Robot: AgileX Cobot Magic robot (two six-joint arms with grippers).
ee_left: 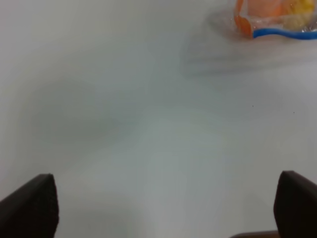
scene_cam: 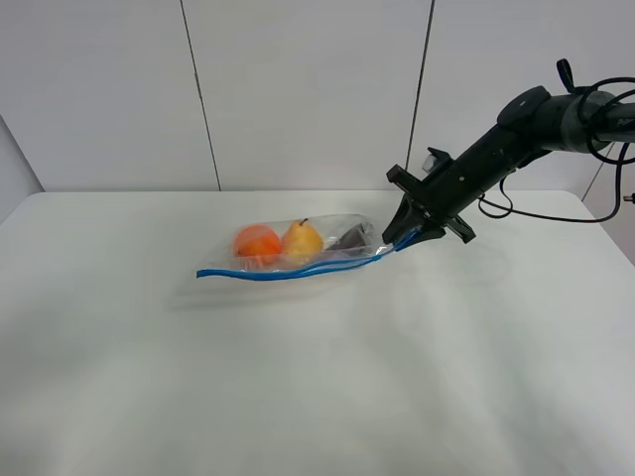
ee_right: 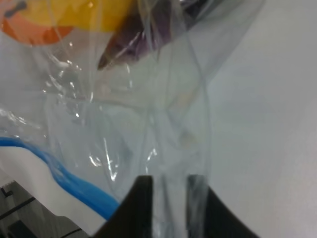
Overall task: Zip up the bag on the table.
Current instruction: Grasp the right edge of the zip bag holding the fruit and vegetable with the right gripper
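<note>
Exterior high: one clear plastic zip-top bag [scene_cam: 298, 243] lies flat near the middle of the large white matte table [scene_cam: 317, 387]. Its blue zipper strip [scene_cam: 288, 272] runs along the edge nearer the camera. Contents are 1 round orange fruit [scene_cam: 256, 241], 1 yellow pear [scene_cam: 303, 239] and 1 dark item [scene_cam: 349, 238], three in all. Only one arm shows here. The right gripper [scene_cam: 415, 234] is at the bag's right end, where the strip ends. The strip is thin and wavy at this distance, so I can't tell from here whether it's sealed.

Left wrist: the left gripper [ee_left: 163, 210] has its two dark fingertips [ee_left: 32, 208] spread wide with nothing between them, hovering over bare table. The bag's other end [ee_left: 270, 17] and a bit of the strip [ee_left: 285, 33] are well apart from it, so there's no contact.

Right wrist: the right gripper [ee_right: 168, 208] has both fingers nearly together, pinched on clear bag film. The strip [ee_right: 74, 181] passes just beside the fingers, not between them. The pear, orange fruit and dark item are visible through the plastic beyond.

Status, my read: one end is anchored by the right claw. The left isn't engaged and the run along the zip looks not yet done. Left to do: bring the left gripper to the strip, then close it end to end.
</note>
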